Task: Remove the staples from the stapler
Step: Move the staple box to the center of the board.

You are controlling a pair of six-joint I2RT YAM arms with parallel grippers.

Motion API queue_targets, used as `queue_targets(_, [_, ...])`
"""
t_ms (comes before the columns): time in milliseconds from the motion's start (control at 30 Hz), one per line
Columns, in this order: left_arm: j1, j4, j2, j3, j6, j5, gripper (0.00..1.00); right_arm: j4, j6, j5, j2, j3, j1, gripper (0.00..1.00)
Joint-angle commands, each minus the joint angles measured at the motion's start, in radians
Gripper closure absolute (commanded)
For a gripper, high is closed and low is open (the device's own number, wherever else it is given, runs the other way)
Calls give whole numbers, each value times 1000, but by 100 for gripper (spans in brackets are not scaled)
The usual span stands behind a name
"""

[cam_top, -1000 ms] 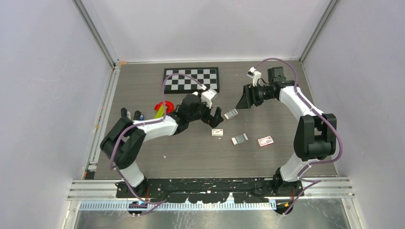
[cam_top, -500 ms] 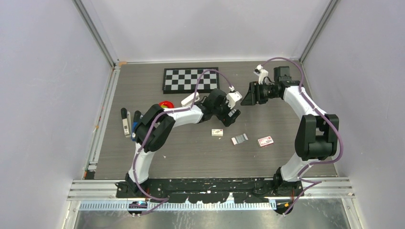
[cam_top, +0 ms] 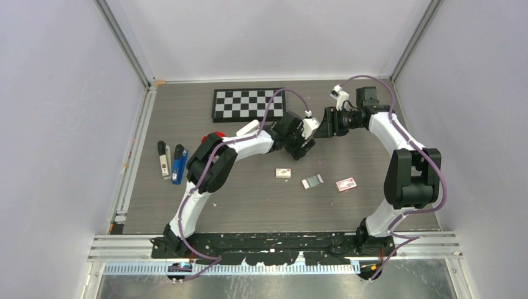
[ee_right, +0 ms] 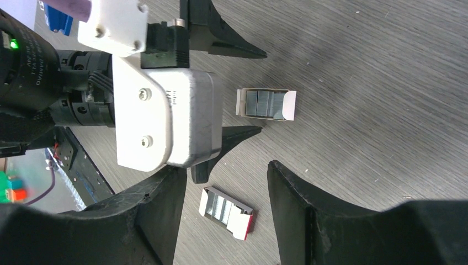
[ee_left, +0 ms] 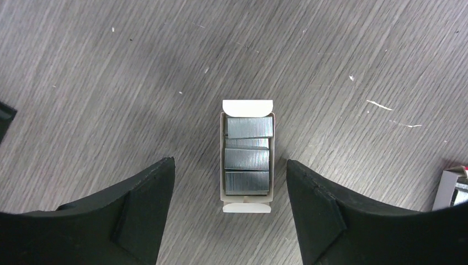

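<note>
The blue stapler (cam_top: pixel 179 163) lies on the table at the far left, away from both grippers. My left gripper (cam_top: pixel 303 147) is open, low over a white tray (ee_left: pixel 248 205) holding several silver staple strips (ee_left: pixel 248 157). In the left wrist view the tray lies between the open fingers (ee_left: pixel 229 168), untouched. My right gripper (cam_top: pixel 321 127) is open and empty, just behind the left one. Its wrist view (ee_right: pixel 223 171) shows the left gripper's grey housing (ee_right: pixel 171 105) and the same tray (ee_right: pixel 266 104).
A second tray of staples in a red-and-white sleeve (ee_right: pixel 227 212) lies nearby. The top view shows a tray (cam_top: pixel 312 181), a small box (cam_top: pixel 284 173) and a red-and-white box (cam_top: pixel 346 184). A checkerboard (cam_top: pixel 246 103) lies at the back, a black-and-white tool (cam_top: pixel 164 160) beside the stapler, a red object (cam_top: pixel 215 136) under the left arm.
My left arm has swung right and away, bringing its open gripper over the staple tray and uncovering the stapler at the left. My right gripper has drawn back a little.
</note>
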Motion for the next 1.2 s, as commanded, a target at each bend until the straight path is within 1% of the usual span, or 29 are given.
queue_targets(0, [-5,-41,11,48,12,35,27,26,7,-15,0,33,-3,40])
queue_targets(33, [-5,-40,15,51,11,38,27,25,7,-15,1,34,-3,40])
queue_targets(100, [-5,-44,25,65,9,42,37,24,7,-17,1,34,-24,40])
queue_targets(267, [-5,-75,56,105,3,51,40,23,5,-21,-4,33,-35,40])
queue_targets(367, [-5,-76,63,115,1,56,47,23,5,-25,-3,33,-35,40])
queue_targets(433, [-5,-83,68,125,3,57,48,22,5,-26,-2,33,-35,40])
queue_targets(500, [-5,-93,74,134,4,57,54,21,5,-26,-3,33,-37,40])
queue_targets(600, [-5,-102,72,134,8,57,57,21,5,-27,-4,33,-37,40])
queue_targets(667, [-5,-103,68,128,10,54,62,20,3,-26,-6,33,-37,40])
queue_targets(900, [-3,-93,2,77,49,21,66,17,-1,-28,-7,33,-38,40])
queue_targets(1000, [6,-91,-39,37,76,7,67,16,-1,-28,-10,33,-38,40])
queue_targets(1167, [31,-73,-119,-50,73,-7,67,15,-2,-25,-13,31,-38,40])
